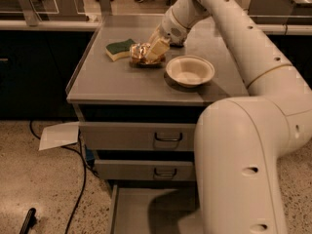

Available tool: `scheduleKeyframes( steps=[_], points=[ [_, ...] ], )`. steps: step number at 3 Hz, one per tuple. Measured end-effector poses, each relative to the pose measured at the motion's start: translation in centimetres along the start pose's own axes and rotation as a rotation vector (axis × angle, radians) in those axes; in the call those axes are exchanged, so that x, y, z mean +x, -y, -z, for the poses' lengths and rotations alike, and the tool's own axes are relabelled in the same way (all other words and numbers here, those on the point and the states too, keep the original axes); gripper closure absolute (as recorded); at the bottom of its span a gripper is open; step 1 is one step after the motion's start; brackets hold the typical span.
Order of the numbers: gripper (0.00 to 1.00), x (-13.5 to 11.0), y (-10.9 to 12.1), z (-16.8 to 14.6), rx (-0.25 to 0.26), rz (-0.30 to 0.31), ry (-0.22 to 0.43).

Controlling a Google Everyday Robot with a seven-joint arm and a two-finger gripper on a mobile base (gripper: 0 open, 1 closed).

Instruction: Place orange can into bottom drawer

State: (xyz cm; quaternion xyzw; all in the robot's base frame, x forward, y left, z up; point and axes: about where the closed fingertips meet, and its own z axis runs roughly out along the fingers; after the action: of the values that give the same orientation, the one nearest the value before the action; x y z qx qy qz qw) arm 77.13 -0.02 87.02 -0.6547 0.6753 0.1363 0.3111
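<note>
Hand at orange can, sponge beside

**Layout: cabinet top and drawers**

On the cabinet top, the sponge lies at the left. The can sits just beside it on the right. The gripper is against the can's right side. The bowl stands right of and before the can. Beneath two closed upper drawers, the bottom drawer stands pulled out.
</note>
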Motion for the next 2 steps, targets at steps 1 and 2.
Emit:
scheduleKeyframes(
  steps=[1, 2],
  points=[
    [1.0, -0.5, -1.1, 6.7, 0.122, -0.061, 0.049],
    [1.0, -3.8, -4.0, 15.7, 0.292, -0.103, 0.153]
  ],
)
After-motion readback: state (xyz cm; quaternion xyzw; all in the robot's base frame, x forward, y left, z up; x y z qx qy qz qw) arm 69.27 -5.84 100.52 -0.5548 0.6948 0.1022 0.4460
